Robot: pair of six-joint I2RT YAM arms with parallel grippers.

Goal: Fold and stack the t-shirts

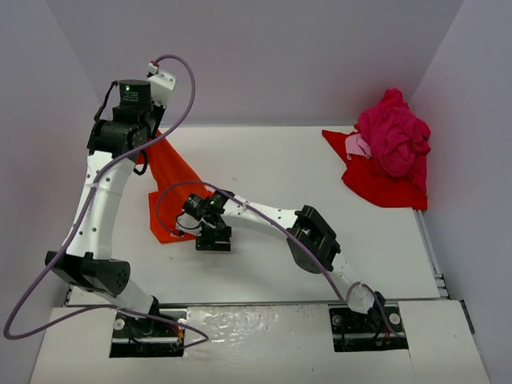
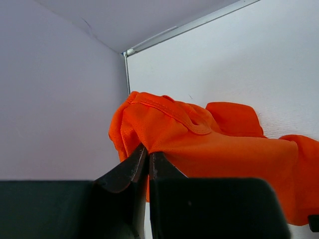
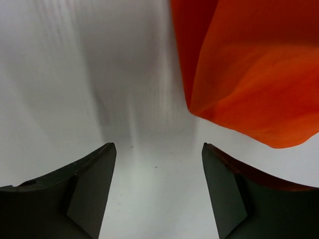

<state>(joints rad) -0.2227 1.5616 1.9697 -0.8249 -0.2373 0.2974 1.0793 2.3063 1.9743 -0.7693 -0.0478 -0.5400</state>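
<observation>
The left gripper (image 2: 147, 152) is raised at the far left, its jaws pressed together on a fold of the orange-red t-shirt (image 1: 170, 192). The cloth hangs from that pinch and drapes down onto the white counter (image 1: 264, 160), spreading toward the near side. The right gripper (image 3: 158, 149) hovers low over the counter just beside the shirt's near corner, jaws spread wide and holding nothing. In the far right corner a crumpled magenta-pink t-shirt (image 1: 392, 136) lies on top of a red t-shirt (image 1: 376, 182).
</observation>
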